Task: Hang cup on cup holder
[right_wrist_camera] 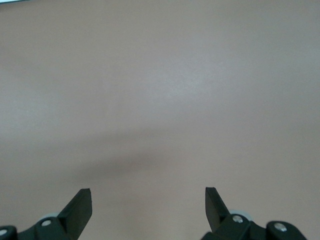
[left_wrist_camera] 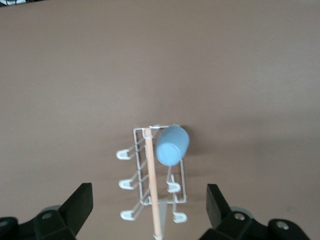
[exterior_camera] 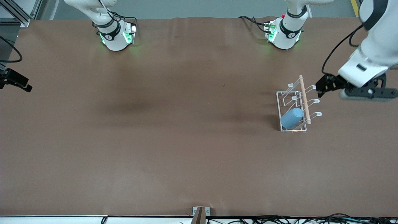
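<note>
The light-blue cup (exterior_camera: 291, 118) hangs tilted, bottom outward, on a prong of the white wire cup holder (exterior_camera: 279, 102), at the holder's end nearest the front camera. The holder's wooden rod (exterior_camera: 304, 99) runs along its top. My left gripper (exterior_camera: 320, 88) is open and empty, up in the air just off the holder toward the left arm's end of the table. In the left wrist view the cup (left_wrist_camera: 172, 145) and holder (left_wrist_camera: 141, 134) lie between the open fingers of the left gripper (left_wrist_camera: 147, 195). My right gripper (right_wrist_camera: 147, 197) is open and empty over bare table.
The brown table (exterior_camera: 174, 130) stretches wide toward the right arm's end. Both arm bases stand along the table's edge farthest from the front camera. My black right gripper juts in at the right arm's end of the table.
</note>
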`<action>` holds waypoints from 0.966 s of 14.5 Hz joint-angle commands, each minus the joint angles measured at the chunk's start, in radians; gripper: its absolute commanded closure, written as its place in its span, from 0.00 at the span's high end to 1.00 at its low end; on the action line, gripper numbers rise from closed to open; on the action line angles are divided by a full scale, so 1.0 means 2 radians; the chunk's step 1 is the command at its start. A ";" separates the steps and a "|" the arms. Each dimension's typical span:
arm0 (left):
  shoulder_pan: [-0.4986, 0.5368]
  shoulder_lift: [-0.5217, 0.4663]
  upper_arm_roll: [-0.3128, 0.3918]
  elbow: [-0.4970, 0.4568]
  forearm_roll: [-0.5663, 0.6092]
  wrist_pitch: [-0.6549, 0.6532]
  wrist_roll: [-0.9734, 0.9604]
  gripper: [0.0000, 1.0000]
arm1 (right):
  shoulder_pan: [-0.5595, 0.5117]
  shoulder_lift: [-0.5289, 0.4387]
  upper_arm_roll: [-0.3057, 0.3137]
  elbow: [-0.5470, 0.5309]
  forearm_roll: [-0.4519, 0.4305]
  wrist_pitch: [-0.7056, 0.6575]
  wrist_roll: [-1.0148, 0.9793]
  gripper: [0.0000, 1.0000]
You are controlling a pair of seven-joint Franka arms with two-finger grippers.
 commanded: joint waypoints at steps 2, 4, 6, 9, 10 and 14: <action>0.033 -0.033 -0.001 -0.028 -0.050 -0.022 0.010 1.00 | -0.006 -0.004 0.005 -0.003 -0.003 -0.002 0.002 1.00; 0.029 -0.026 0.001 -0.013 -0.043 -0.022 0.002 1.00 | -0.006 -0.004 0.005 -0.003 -0.003 -0.004 0.003 1.00; 0.024 0.000 0.017 0.033 -0.043 -0.024 0.002 1.00 | -0.006 -0.004 0.005 -0.003 -0.003 -0.004 0.003 1.00; 0.014 0.033 0.036 0.099 -0.042 -0.059 0.003 1.00 | -0.006 -0.004 0.005 -0.003 -0.003 -0.004 0.003 1.00; 0.007 0.032 0.048 0.100 -0.042 -0.064 0.003 1.00 | -0.006 -0.004 0.005 -0.003 -0.003 -0.004 0.002 1.00; -0.002 0.026 0.063 0.088 -0.030 -0.085 0.001 1.00 | -0.006 -0.004 0.005 -0.003 -0.004 -0.004 0.002 1.00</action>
